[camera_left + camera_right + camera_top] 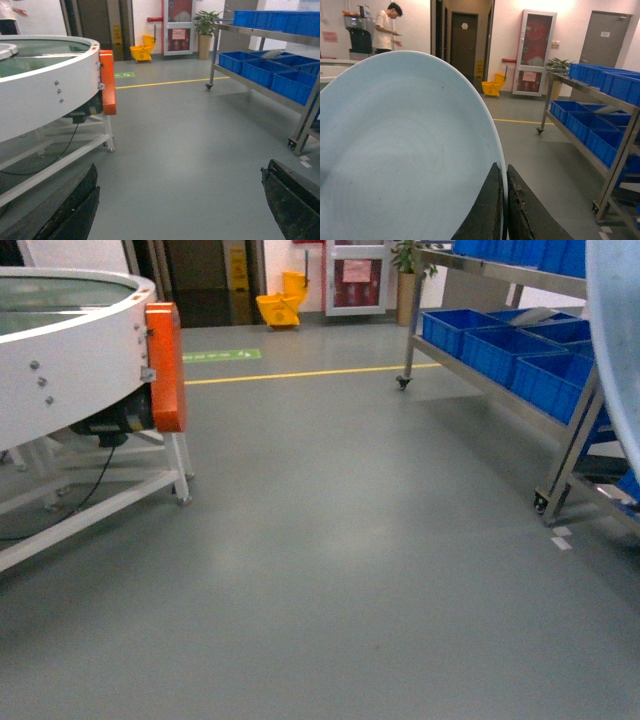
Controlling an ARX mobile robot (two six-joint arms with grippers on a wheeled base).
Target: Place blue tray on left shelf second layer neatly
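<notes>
The right hand grips the pale blue tray by its rim, dish held upright on its left, while the left hand hangs spread and empty over bare floor. The steel shelf of blue crates stands ahead to the right, well apart; carrying is under way, placing remains.

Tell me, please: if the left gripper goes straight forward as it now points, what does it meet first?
Nothing close, it seems. The open left gripper faces bare grey floor; the white round table lies left of its line, the metal shelf right. Depth is uncertain.
</notes>
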